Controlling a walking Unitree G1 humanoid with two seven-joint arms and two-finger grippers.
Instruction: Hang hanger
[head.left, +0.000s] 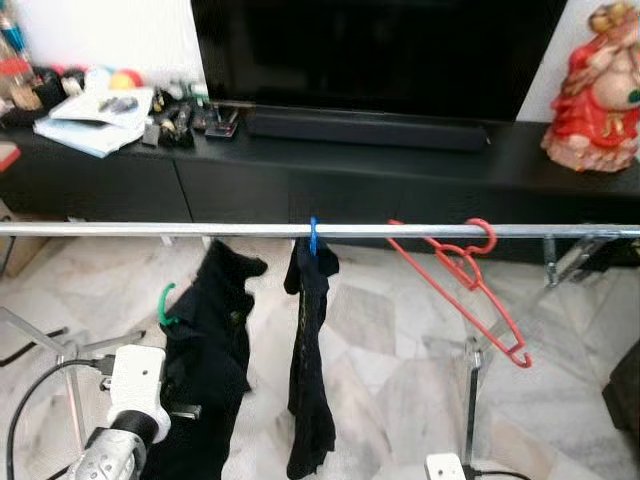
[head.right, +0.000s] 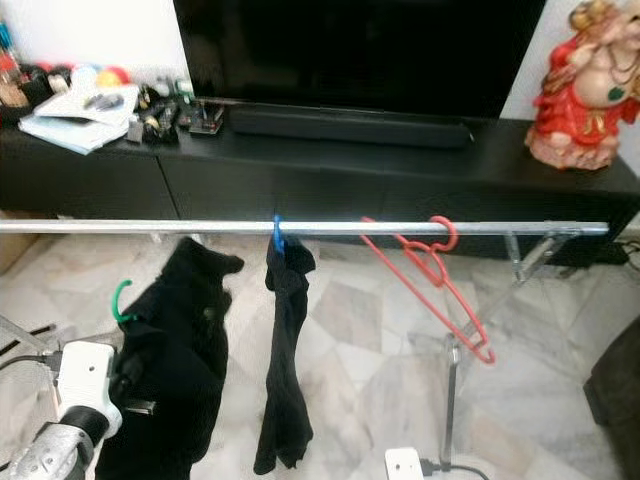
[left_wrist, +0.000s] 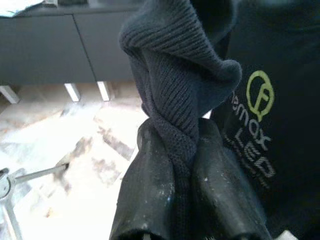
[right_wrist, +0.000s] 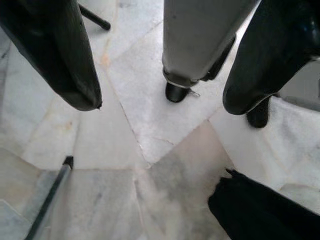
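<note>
A black shirt (head.left: 215, 350) with a green logo (left_wrist: 260, 95) hangs on a green hanger, whose hook (head.left: 167, 305) pokes out below the silver rail (head.left: 150, 229). My left gripper (left_wrist: 192, 145) is shut on the shirt's twisted knitted collar, low at the left. The rail carries a blue hanger (head.left: 312, 236) with a long black garment (head.left: 310, 370), and an empty red hanger (head.left: 470, 270) tilted to the right. My right gripper (right_wrist: 160, 105) hangs open over the marble floor with nothing between its fingers.
Behind the rail runs a black TV cabinet (head.left: 400, 170) with a soundbar, clutter at its left end and a red figurine (head.left: 598, 90) at the right. A rack post (head.left: 472, 400) stands below the red hanger. Dark cloth (right_wrist: 260, 210) hangs above the floor.
</note>
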